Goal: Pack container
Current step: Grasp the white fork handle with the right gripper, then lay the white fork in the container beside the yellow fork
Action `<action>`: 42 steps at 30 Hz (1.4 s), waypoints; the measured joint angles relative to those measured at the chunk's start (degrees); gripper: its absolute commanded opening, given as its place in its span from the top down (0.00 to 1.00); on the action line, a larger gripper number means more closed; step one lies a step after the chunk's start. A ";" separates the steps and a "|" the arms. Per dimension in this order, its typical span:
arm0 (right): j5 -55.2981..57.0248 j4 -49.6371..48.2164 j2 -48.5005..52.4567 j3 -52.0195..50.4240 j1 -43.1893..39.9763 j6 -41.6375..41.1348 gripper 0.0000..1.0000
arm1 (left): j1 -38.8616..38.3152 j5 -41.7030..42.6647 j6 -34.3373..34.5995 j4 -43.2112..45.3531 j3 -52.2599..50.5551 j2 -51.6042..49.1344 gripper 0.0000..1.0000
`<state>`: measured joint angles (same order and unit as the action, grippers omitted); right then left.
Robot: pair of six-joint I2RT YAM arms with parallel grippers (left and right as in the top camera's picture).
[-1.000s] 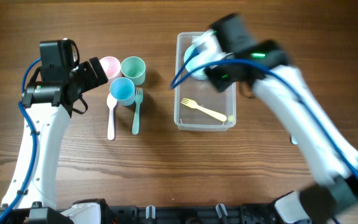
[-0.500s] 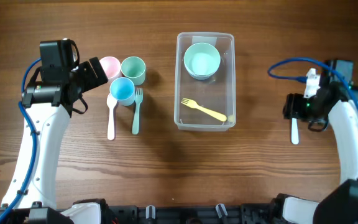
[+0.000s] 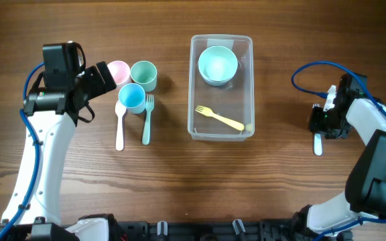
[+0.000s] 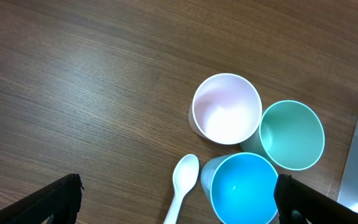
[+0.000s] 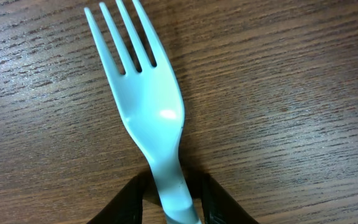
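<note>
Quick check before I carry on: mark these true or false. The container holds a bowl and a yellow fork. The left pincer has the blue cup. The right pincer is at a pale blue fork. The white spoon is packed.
1. The container holds a bowl and a yellow fork. True.
2. The left pincer has the blue cup. False: its fingers are wide apart and grip nothing.
3. The right pincer is at a pale blue fork. True: its fingers press both sides of the handle, with the fork flat on the table.
4. The white spoon is packed. False: it lies on the table beside the green fork.
</note>
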<state>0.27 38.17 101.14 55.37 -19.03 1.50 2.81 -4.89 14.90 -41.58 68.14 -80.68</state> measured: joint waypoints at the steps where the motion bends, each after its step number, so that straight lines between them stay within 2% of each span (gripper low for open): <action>1: 0.00 -0.09 0.02 0.00 0.00 0.00 0.81 | 0.00 0.00 0.00 0.00 0.00 0.00 0.00; 3: 0.00 -0.72 0.07 0.09 0.00 0.09 0.93 | 0.00 0.00 0.00 0.00 0.00 0.00 0.00; 4: 0.02 -0.83 0.17 0.28 0.02 0.04 0.96 | 0.00 0.00 0.00 0.00 0.00 0.00 0.00; 9: 0.17 -0.52 0.28 0.61 0.00 -0.17 0.96 | 0.00 0.00 0.00 0.00 0.00 0.00 0.00; 13: -0.96 7.93 0.15 5.42 0.76 -2.12 0.96 | 0.00 0.00 0.00 0.02 0.00 0.00 0.00; 16: -3.52 13.38 -4.70 14.67 5.79 -2.38 0.96 | 0.00 -0.02 0.00 0.02 0.00 0.00 0.00; 18: -5.01 15.19 -11.61 22.21 12.76 -2.36 0.96 | 0.00 0.00 0.00 0.00 0.00 0.00 0.00; 20: -5.51 15.56 -15.08 24.83 17.62 -2.05 0.96 | 0.00 0.00 0.00 -0.02 0.00 0.00 0.00; 23: -6.08 17.31 -17.90 26.10 35.01 7.34 0.96 | 0.00 0.00 0.00 0.00 0.00 0.00 0.00; 25: -6.64 17.77 -16.55 26.10 42.75 15.06 0.96 | 0.00 0.00 0.00 0.00 0.02 0.00 0.00; 30: -6.67 18.53 -6.19 26.10 48.00 36.98 0.96 | 0.00 0.00 0.00 0.00 0.00 0.00 0.00; 34: -6.03 18.64 3.04 26.10 48.00 43.50 0.96 | 0.00 0.00 0.00 0.00 0.00 0.00 0.00; 38: -6.27 18.53 6.25 26.10 48.57 45.13 0.95 | 0.00 0.00 0.00 0.00 0.00 0.00 0.00; 39: -6.29 18.29 6.56 26.10 48.85 45.16 0.82 | 0.00 0.00 0.00 0.00 0.02 0.00 0.00; 40: -6.23 17.75 6.56 26.10 48.94 44.81 0.73 | 0.00 0.00 0.00 0.00 0.00 0.00 0.00; 42: -4.90 15.78 6.54 26.18 49.11 40.76 0.69 | 0.00 -0.02 0.00 -0.02 0.00 0.00 0.00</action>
<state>-4.62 53.95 107.68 81.56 30.09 42.26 2.81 -4.91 14.90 -41.60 68.14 -80.68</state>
